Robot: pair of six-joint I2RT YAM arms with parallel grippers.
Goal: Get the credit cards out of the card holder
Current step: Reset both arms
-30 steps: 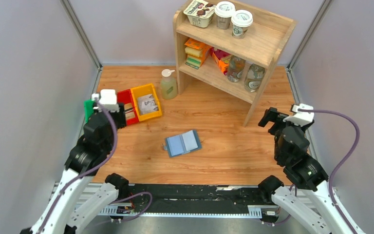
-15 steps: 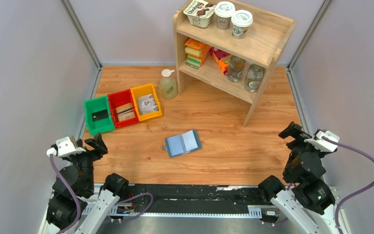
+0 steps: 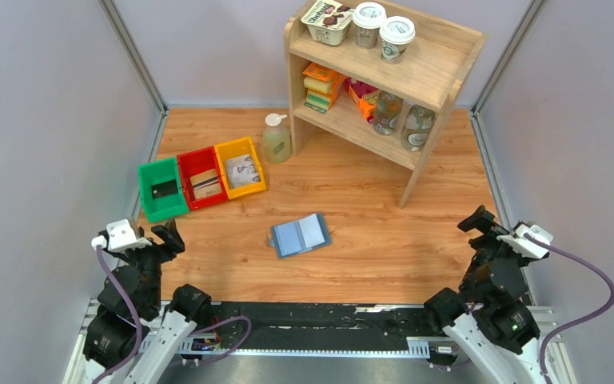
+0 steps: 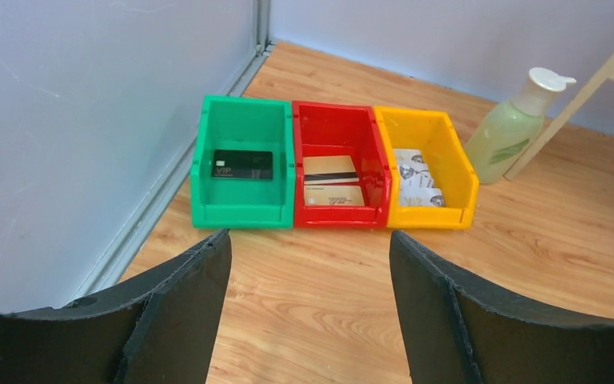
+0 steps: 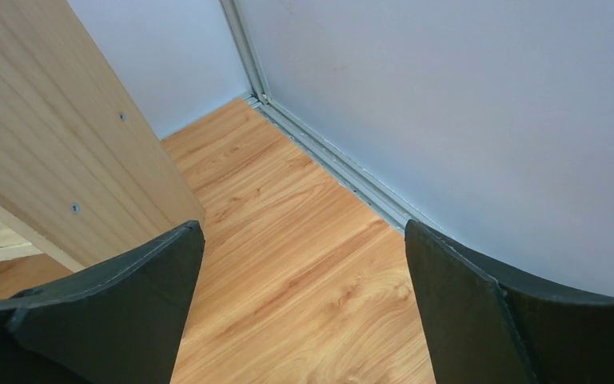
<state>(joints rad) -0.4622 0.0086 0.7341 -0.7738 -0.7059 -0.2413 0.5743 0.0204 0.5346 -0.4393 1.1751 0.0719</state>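
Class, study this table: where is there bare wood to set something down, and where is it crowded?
Widest bare patch: between the card holder and the right claw, in front of the shelf. Another lies between the bins and the card holder. Crowded: the back, where bins, bottle and shelf stand close together.

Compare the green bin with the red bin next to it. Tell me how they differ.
Colour: the green bin is green, the red bin red. Contents: the green bin holds one black card; the red bin holds tan cards, one with a dark stripe. Place: the green bin ends the row; the red bin sits between it and the yellow bin. Both have the same shape and size and stand side by side.
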